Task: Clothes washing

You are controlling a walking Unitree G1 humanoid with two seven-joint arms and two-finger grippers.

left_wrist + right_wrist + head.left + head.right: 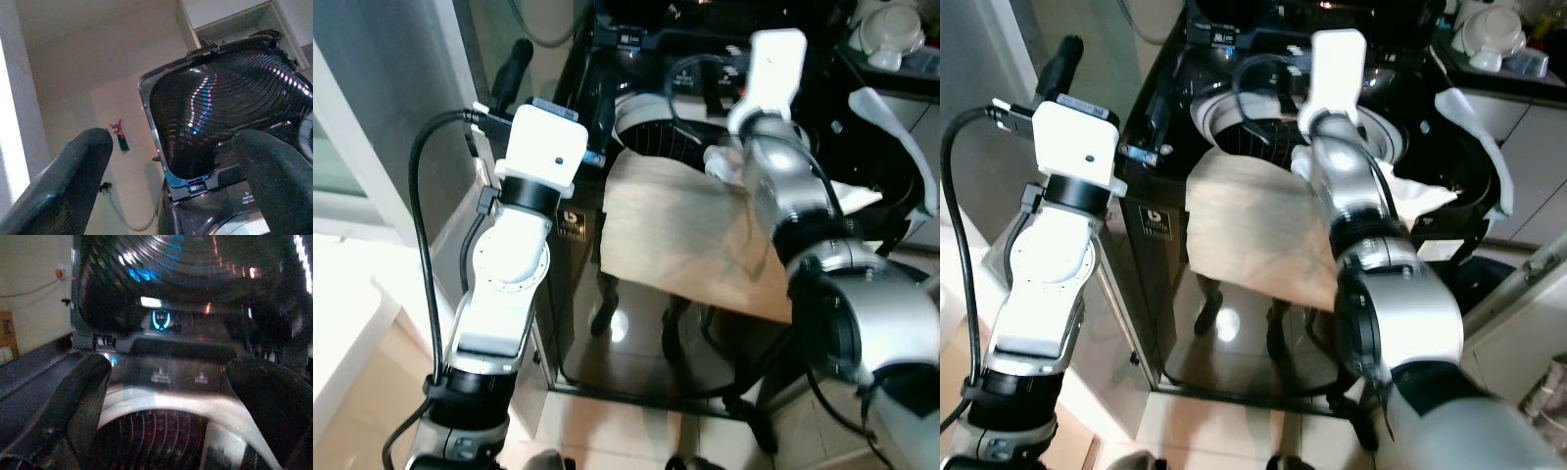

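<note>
A black top-loading washing machine (578, 225) stands before me with its ribbed lid (230, 107) raised. A beige cloth (685, 225) drapes over its front rim and hangs down outside, under my right forearm. My right gripper (161, 382) is open above the drum (146, 435), facing the lit control panel (164, 320), with nothing between its fingers. My left gripper (166, 161) is open at the machine's left side, pointing up at the lid; one finger (514, 64) sticks up past the wrist. A white cloth (1420, 201) lies at the drum's right side.
A grey wall and door frame (391, 117) stand close on the left. White bowls (891, 29) sit on a counter at the back right. A white cabinet (1528, 166) flanks the machine on the right. Glossy tiled floor (626, 421) lies below.
</note>
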